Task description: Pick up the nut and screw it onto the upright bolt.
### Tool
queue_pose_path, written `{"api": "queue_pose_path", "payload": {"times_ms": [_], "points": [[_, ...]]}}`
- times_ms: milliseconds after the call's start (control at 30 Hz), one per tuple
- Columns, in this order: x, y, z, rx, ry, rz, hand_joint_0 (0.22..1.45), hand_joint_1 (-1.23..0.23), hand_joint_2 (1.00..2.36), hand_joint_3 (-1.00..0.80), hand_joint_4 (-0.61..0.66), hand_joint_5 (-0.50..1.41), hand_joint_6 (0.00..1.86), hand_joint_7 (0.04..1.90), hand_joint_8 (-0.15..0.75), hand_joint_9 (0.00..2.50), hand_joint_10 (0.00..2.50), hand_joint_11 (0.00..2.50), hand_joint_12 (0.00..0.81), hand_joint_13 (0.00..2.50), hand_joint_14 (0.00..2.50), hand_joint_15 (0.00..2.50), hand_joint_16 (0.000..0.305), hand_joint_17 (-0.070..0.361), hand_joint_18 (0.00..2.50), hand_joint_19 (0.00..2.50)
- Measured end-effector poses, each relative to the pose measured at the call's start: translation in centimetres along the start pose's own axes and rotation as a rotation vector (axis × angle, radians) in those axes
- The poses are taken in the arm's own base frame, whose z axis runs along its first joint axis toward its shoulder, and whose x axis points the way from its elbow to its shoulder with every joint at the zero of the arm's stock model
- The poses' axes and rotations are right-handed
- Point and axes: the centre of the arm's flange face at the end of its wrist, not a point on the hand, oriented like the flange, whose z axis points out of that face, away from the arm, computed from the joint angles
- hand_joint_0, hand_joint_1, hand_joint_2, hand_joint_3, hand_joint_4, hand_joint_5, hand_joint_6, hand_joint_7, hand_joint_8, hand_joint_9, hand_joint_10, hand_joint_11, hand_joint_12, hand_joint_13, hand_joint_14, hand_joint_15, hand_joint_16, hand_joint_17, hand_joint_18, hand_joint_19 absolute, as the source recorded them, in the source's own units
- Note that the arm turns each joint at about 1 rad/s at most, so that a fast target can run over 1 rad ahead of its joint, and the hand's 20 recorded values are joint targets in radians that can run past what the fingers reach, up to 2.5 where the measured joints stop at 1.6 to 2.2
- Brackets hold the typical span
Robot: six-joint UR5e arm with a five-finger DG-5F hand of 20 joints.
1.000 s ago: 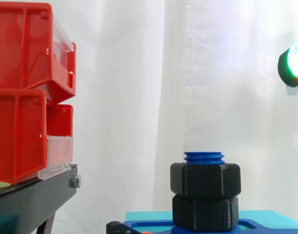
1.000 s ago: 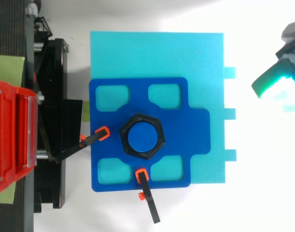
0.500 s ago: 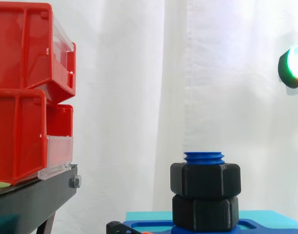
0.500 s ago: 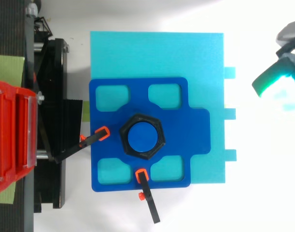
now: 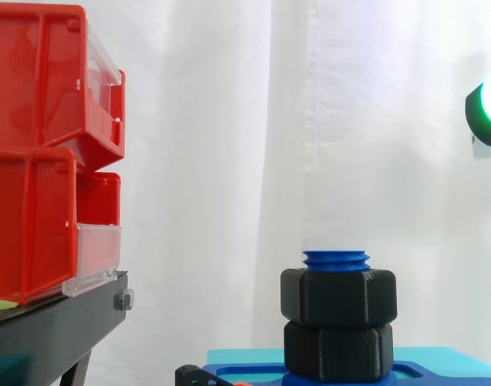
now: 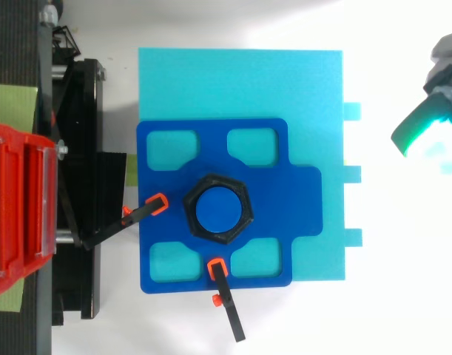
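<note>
Matt black layered plastic nut [image 5: 337,297], matt blue plastic bolt [image 6: 217,209], glossy red plastic bins [image 5: 36,145], white cloth curtain [image 5: 229,161]

Hand [image 6: 422,127] mostly beyond right edge.

- Bolt [image 5: 336,258] is set upright at the middle of the plate [image 6: 299,200], which is laid on the pad [image 6: 240,81]
- Nut [image 5: 338,297] is seated on the bolt just under its top, stacked on a hex base [image 5: 338,351]
- Two clamps [image 6: 137,214] [image 6: 224,292] are placed at the plate's left and lower edges in the top view
- Bins [image 5: 36,145] are stacked on the stand [image 5: 52,330], left of the pad
- Hand [image 6: 425,126] is located at the right edge, higher than the bolt, well apart from it
- Curtain [image 5: 229,161] is hung behind everything
</note>
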Motion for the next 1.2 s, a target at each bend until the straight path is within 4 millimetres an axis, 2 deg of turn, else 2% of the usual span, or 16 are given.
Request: {"api": "queue_pose_path", "payload": {"times_ms": [100, 200, 333, 633, 733, 833, 867, 933, 1000, 1133, 1200], "points": [[-0.01, 0.00, 0.00, 0.000, 0.000, 0.000, 0.52, -0.28, 1.00, -0.50, 0.20, -0.24, 0.50, 0.67, 0.272, 0.44, 0.00, 0.00, 0.353, 0.30, 0.00, 0.00, 0.043, 0.097, 0.04, 0.00], [0.00, 0.01, 0.00, 0.000, 0.000, 0.000, 0.53, -0.31, 1.00, -0.50, 0.21, -0.22, 0.50, 0.68, 0.269, 0.56, 0.00, 0.00, 0.305, 0.49, 0.00, 0.00, 0.039, 0.087, 0.20, 0.00], [0.00, 0.00, 0.01, 0.000, 0.000, 0.000, 0.54, -0.32, 1.00, -0.50, 0.22, -0.19, 0.50, 0.71, 0.268, 0.66, 0.00, 0.00, 0.279, 0.60, 0.00, 0.00, 0.036, 0.081, 0.32, 0.00], [-0.01, 0.01, 0.00, 0.000, 0.000, 0.000, 0.57, -0.33, 1.00, -0.50, 0.23, -0.17, 0.50, 0.78, 0.258, 0.82, 0.00, 0.00, 0.265, 0.76, 0.00, 0.08, 0.033, 0.074, 0.55, 0.09], [-0.01, 0.01, 0.00, 0.000, 0.000, 0.000, 0.54, -0.44, 1.00, -0.50, 0.23, -0.16, 0.50, 0.80, 0.252, 0.85, 0.00, 0.06, 0.267, 0.80, 0.00, 0.13, 0.034, 0.077, 0.61, 0.13], [-0.01, 0.01, 0.00, 0.000, 0.000, 0.000, 0.53, -0.49, 1.00, -0.50, 0.23, -0.16, 0.50, 0.81, 0.252, 0.85, 0.00, 0.09, 0.270, 0.82, 0.01, 0.15, 0.035, 0.078, 0.63, 0.15], [-0.01, 0.00, 0.00, 0.000, -0.001, 0.000, 0.53, -0.49, 1.00, -0.50, 0.23, -0.16, 0.50, 0.80, 0.250, 0.86, 0.00, 0.10, 0.271, 0.82, 0.00, 0.15, 0.035, 0.079, 0.63, 0.16], [-0.02, 0.01, 0.00, 0.000, -0.001, 0.000, 0.52, -0.40, 1.00, -0.50, 0.22, -0.16, 0.50, 0.81, 0.247, 0.85, 0.00, 0.10, 0.272, 0.82, 0.01, 0.17, 0.036, 0.081, 0.64, 0.17], [-0.01, 0.01, 0.01, 0.000, -0.001, 0.000, 0.56, -0.31, 1.00, -0.49, 0.21, -0.16, 0.50, 0.81, 0.236, 0.83, 0.00, 0.11, 0.265, 0.82, 0.01, 0.20, 0.035, 0.078, 0.61, 0.20], [0.00, 0.00, 0.01, 0.000, 0.000, 0.000, 0.59, -0.31, 1.00, -0.47, 0.22, -0.16, 0.50, 0.82, 0.236, 0.85, 0.00, 0.13, 0.271, 0.86, 0.01, 0.22, 0.034, 0.077, 0.64, 0.21], [-0.01, 0.00, 0.01, 0.000, -0.001, 0.000, 0.56, -0.42, 1.00, -0.48, 0.22, -0.16, 0.50, 0.82, 0.243, 0.86, 0.00, 0.14, 0.275, 0.87, 0.01, 0.22, 0.035, 0.079, 0.66, 0.20]]}}
